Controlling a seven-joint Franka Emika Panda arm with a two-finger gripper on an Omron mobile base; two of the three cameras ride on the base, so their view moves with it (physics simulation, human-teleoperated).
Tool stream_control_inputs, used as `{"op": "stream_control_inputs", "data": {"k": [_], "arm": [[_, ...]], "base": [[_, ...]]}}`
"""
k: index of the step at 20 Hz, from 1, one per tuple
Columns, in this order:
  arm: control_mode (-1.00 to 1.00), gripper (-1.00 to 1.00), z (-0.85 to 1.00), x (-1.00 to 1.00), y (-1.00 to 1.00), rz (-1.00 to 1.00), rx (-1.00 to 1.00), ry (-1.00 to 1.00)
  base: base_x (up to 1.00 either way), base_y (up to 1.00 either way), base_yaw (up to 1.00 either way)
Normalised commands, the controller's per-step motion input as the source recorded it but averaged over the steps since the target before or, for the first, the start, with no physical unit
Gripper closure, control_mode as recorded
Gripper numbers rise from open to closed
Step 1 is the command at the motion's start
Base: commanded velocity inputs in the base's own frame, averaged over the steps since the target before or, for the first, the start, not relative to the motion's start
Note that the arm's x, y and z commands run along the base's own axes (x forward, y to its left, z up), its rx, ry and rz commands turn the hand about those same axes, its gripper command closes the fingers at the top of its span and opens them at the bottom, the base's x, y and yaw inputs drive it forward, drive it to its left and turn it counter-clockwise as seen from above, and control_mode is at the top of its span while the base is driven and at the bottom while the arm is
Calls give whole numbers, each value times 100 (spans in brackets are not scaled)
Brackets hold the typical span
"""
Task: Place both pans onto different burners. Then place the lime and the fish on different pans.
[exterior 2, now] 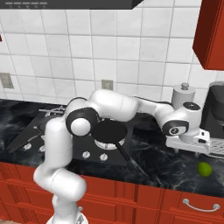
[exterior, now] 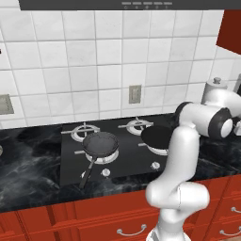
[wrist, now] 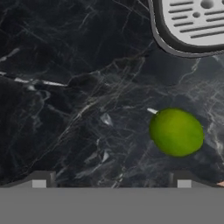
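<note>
The grey-black pan (exterior: 100,143) with its long handle sits on the front left burner (exterior: 104,157). The plain black pan (exterior: 157,136) (exterior 2: 109,131) rests on the front right burner. The lime (exterior 2: 204,169) (wrist: 176,132) lies on the dark marble counter right of the cooktop. My gripper (wrist: 111,181) (exterior 2: 191,146) hovers above the counter, open, with nothing between its fingertips (wrist: 41,179). In the hand view the lime lies toward the right fingertip, apart from it. Only a tip of the fish is in view, at the hand view's right edge.
Two rear burners (exterior: 84,131) (exterior: 136,125) stand bare. A coffee machine (exterior 2: 216,109) with its grey drip tray (wrist: 192,22) stands close behind the lime. A silver canister (exterior 2: 183,94) is at the wall. The counter's front edge runs just before the lime.
</note>
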Motion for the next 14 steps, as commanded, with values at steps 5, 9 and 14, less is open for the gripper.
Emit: {"op": "stream_control_inputs", "data": {"k": [5,9,14], "arm": [[-100,-100,0,0,-13,0,0,0],[-100,-100,0,-1,-9,0,0,0],[-100,-100,0,0,-10,0,0,0]], "base": [[0,0,0],[0,0,0],[0,0,0]]}}
